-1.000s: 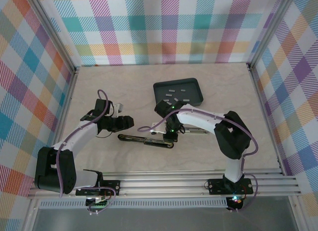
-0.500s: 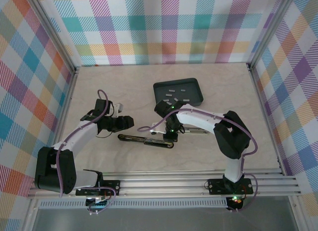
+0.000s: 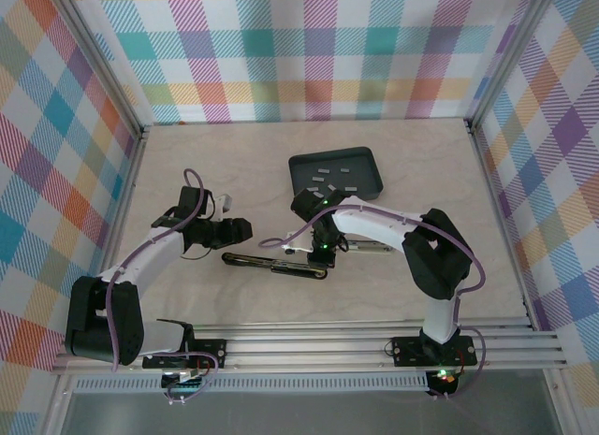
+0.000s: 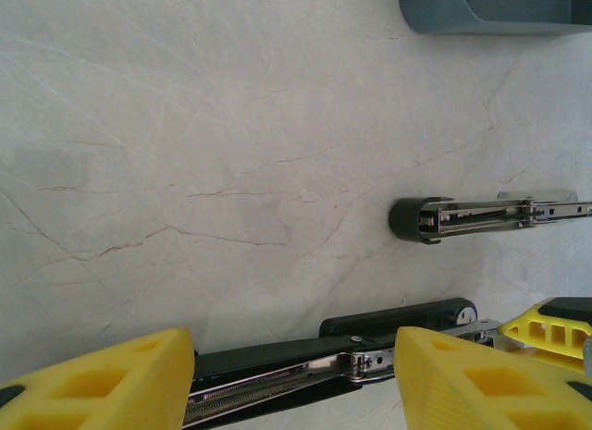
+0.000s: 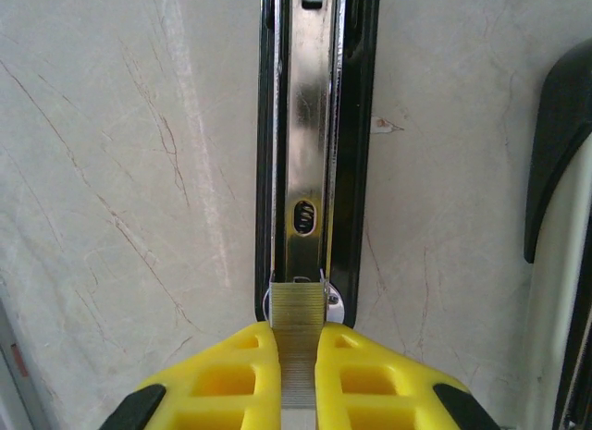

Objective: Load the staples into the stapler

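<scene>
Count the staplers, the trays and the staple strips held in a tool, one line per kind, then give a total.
Staplers: 2, the open stapler and the second stapler
Trays: 1, the tray
Held strips: 1, the staple strip in the right tool
Total: 4

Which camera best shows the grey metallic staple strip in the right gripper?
Right wrist view: the grey metallic staple strip sits pinched in the right gripper at the end of the open black stapler's steel channel. Top external: too small to tell. Left wrist: cannot make it out.
</scene>
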